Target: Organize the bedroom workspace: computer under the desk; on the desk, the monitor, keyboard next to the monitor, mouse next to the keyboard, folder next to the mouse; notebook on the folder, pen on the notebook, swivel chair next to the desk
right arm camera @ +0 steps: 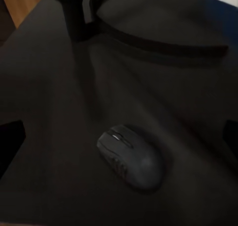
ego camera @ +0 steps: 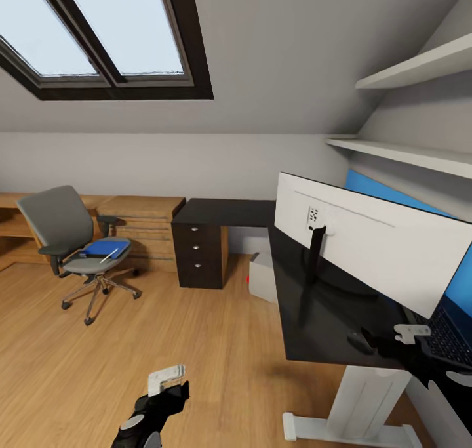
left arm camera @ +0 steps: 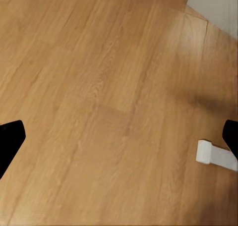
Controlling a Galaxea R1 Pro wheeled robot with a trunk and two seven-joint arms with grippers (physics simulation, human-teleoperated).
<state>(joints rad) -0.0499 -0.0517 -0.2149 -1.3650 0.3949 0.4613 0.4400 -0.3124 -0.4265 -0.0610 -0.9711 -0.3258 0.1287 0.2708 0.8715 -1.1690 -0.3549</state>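
Right gripper [ego camera: 408,335] hangs over the glossy black desk [ego camera: 314,304], jaws spread wide, grasping nothing. Small rounded black mouse [right arm camera: 130,156] lies on the desktop beneath it, near the white-backed monitor [ego camera: 373,248] stand. Left gripper [ego camera: 165,379] is above the wooden floor [left arm camera: 99,112], jaws apart, empty. Flat blue folder [ego camera: 105,248] rests on the grey swivel chair [ego camera: 62,231], well apart from the desk.

- A skylight [ego camera: 108,31] is sitting high above the drawer unit [ego camera: 200,251].
- Wooden shelving [ego camera: 141,228] is standing just left of it.
- Two wall shelves [ego camera: 413,107] are hanging to its upper right.
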